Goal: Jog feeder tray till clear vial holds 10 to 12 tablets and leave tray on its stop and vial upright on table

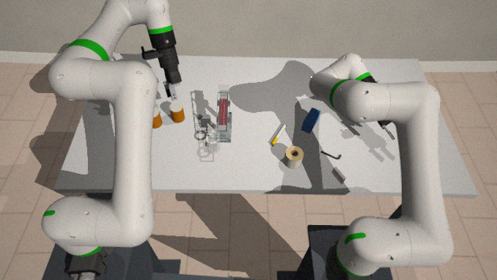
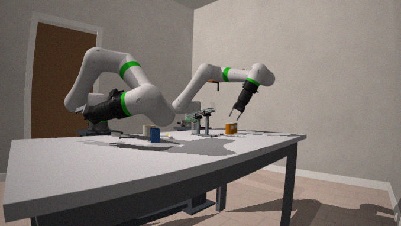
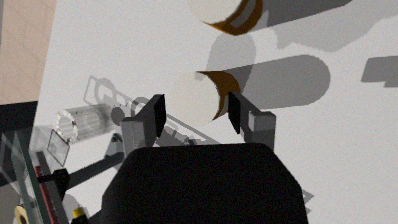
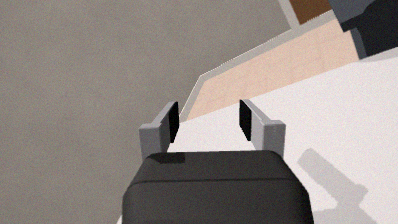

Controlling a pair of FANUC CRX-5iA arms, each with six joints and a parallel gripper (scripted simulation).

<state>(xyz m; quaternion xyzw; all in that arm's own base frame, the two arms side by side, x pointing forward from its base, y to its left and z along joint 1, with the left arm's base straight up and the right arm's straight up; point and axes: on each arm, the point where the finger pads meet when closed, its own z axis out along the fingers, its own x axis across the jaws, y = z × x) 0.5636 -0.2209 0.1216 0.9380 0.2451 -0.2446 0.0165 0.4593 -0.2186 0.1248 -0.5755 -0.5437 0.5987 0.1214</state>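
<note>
Tablets, red ones, lie in rows along the sloping feeder tray. Clear vial stands upright near its low end; I cannot tell its count. The left pincer, wide and holding nothing, hangs above the orange bottles. The right pincer, also wide, is well apart from the tray, over the bench.

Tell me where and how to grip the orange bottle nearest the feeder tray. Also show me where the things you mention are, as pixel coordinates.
I'd bring the left gripper (image 1: pixel 171 98) (image 2: pixel 233 118) (image 3: pixel 197 106) from above and pinch the orange bottle (image 1: pixel 178 116) (image 2: pixel 229 129) (image 3: pixel 230 86) across its upper body: it stands upright, its sides are round.
</note>
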